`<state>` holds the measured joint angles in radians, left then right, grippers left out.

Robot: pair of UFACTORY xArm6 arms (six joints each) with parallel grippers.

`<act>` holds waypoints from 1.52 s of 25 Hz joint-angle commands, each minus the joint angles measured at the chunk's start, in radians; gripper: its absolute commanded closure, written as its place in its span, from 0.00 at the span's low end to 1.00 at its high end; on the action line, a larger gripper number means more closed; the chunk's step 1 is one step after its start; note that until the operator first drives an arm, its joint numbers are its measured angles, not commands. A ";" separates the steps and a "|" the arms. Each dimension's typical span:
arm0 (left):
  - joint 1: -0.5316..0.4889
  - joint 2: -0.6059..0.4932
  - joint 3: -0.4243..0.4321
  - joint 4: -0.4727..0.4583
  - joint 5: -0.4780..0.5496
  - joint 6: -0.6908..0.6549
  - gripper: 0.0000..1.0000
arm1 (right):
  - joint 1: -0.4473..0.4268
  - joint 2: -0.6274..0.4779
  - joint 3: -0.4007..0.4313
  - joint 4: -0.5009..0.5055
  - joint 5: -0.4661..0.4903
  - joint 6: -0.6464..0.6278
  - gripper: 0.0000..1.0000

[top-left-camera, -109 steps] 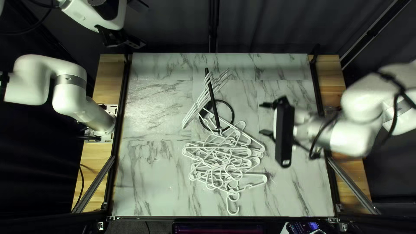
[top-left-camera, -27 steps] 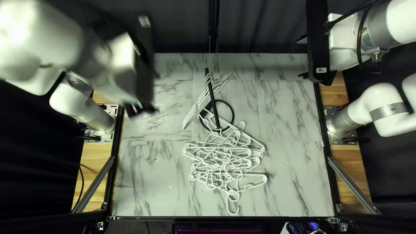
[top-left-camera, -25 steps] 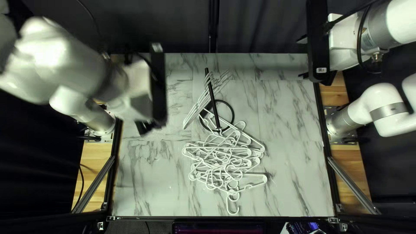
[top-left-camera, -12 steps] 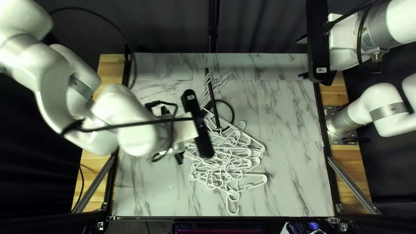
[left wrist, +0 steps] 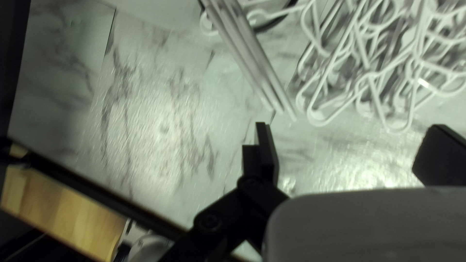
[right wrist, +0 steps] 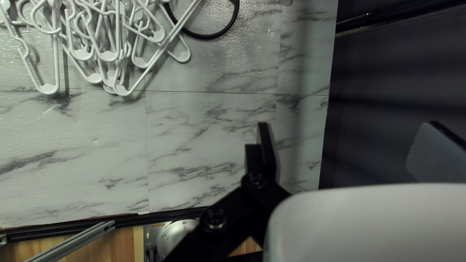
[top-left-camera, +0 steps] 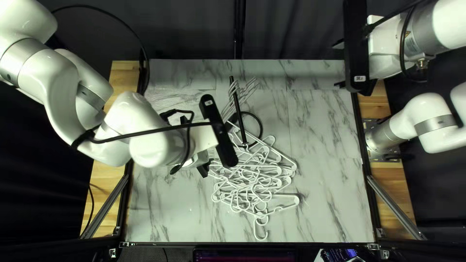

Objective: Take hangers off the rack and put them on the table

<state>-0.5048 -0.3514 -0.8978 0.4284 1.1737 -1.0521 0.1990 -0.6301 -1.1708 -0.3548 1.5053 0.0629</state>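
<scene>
White hangers [left wrist: 250,60], likely light and stiff, suit a lower-end pinch, left end effector [left wrist: 348,130] and right end effector [right wrist: 345,127] both gaping.

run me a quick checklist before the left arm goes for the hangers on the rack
1. Left gripper open and unloaded: ok.
2. Hangers on the rack between its fingers: not ok; the hanging hangers are ahead of it.
3. Right gripper out of the way: ok, away from the rack.
4. Pile of loose hangers clear of the rack's base ring: not ok, one overlaps it in the top left view.
5. Exact hanging count: cannot tell.
</scene>
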 commanded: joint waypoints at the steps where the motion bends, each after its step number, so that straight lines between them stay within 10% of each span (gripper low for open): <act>1: -0.029 -0.013 0.057 0.098 -0.078 -0.074 0.00 | 0.000 0.000 0.000 0.000 0.000 0.000 0.00; 38: 0.016 -0.028 0.188 0.192 -0.272 -0.269 0.00 | 0.000 0.000 0.000 0.000 0.000 0.000 0.00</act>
<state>-0.4886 -0.3843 -0.7086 0.6172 0.9066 -1.3150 0.1990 -0.6301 -1.1708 -0.3548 1.5053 0.0629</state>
